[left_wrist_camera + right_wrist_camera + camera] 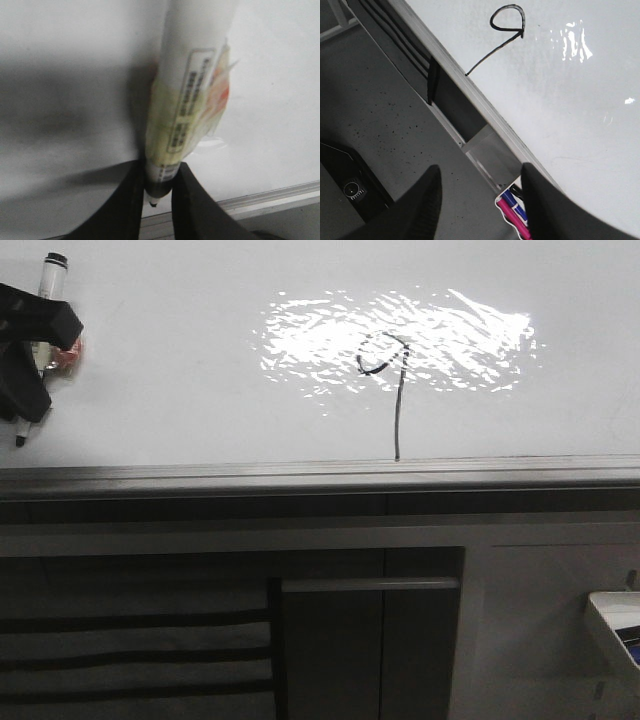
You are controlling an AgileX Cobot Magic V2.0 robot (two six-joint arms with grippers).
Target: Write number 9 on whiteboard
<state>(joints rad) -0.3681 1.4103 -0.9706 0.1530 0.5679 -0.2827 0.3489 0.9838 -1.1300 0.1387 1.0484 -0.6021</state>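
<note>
Already the number 9 reaches the whiteboard lower edge.

Left gripper cut by the frame's edge, marker label blurred unreadable, white tray cropped at right.

I'm looking at the whiteboard, smooth and glossy, throwing back a bright rippled glare. The number 9 on it reads as thin, dark, slightly shiny ink. Along the near edge I see a brushed grey metal strip. The marker in my left gripper has a smooth white plastic barrel wrapped in a printed paper label under crinkled glossy tape. The gripper's fingers look like matt black plastic. Below the right wrist, the floor is dull, grey and speckled.
</note>
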